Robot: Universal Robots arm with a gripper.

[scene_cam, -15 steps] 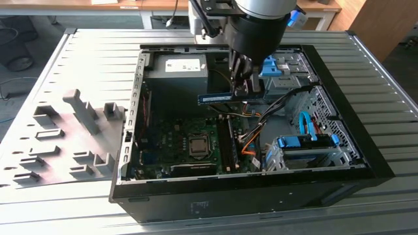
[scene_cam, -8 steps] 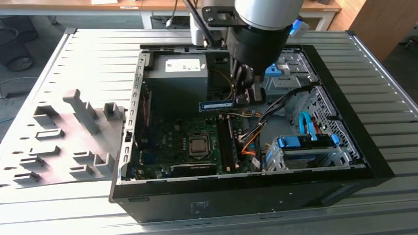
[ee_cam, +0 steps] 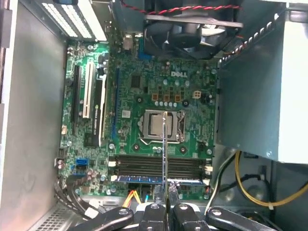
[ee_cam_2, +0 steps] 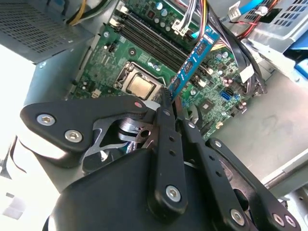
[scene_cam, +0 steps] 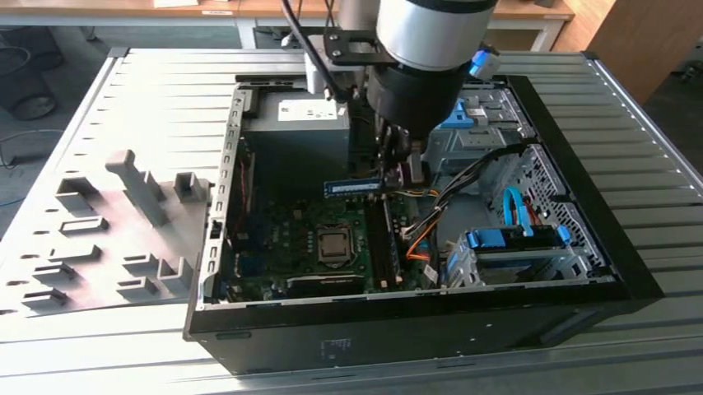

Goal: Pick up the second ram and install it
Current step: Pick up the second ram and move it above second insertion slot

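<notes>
The second ram (scene_cam: 354,187) is a narrow blue-green stick with black chips, held level above the motherboard inside the open computer case (scene_cam: 593,222). My gripper (scene_cam: 398,169) is shut on one end of it. In the second wrist view the ram (ee_cam_2: 195,60) juts out from the gripper (ee_cam_2: 169,96) over the board. In the first wrist view the ram (ee_cam: 164,154) appears edge-on as a thin line rising from the gripper (ee_cam: 164,193), crossing over the row of dark memory slots (ee_cam: 159,166). A blue-green strip (ee_cam: 144,179) lies along one slot of that row.
The processor socket (scene_cam: 332,244) sits beside the slots (scene_cam: 379,243). Orange and black cables (scene_cam: 423,239) and a blue drive cage (scene_cam: 511,243) crowd the exterior view's right; a grey power supply (scene_cam: 295,132) stands behind. Grey holder blocks (scene_cam: 137,185) stand outside the case.
</notes>
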